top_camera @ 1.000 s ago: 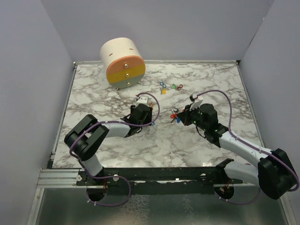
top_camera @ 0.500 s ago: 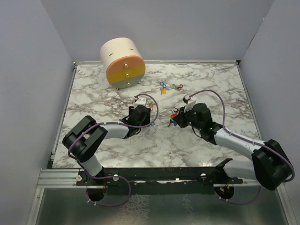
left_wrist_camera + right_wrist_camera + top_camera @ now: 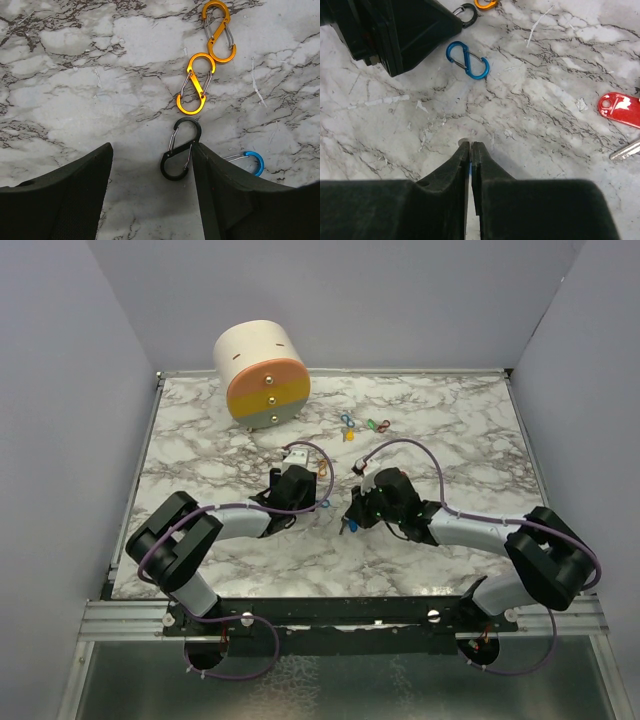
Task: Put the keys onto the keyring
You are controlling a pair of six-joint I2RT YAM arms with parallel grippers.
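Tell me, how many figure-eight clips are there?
6: an orange clip, a second orange clip beside it, a black clip next in line, a blue clip beside that, plus another blue one and a red one farther back. Others may be hidden.

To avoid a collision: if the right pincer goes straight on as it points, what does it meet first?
Ahead of the right pincer lies bare marble, then the blue clip; probably that, though depth is unclear.

Left claw (image 3: 151, 162) hangs low, jaws well apart; right claw (image 3: 470, 149) pressed shut, pointing toward it
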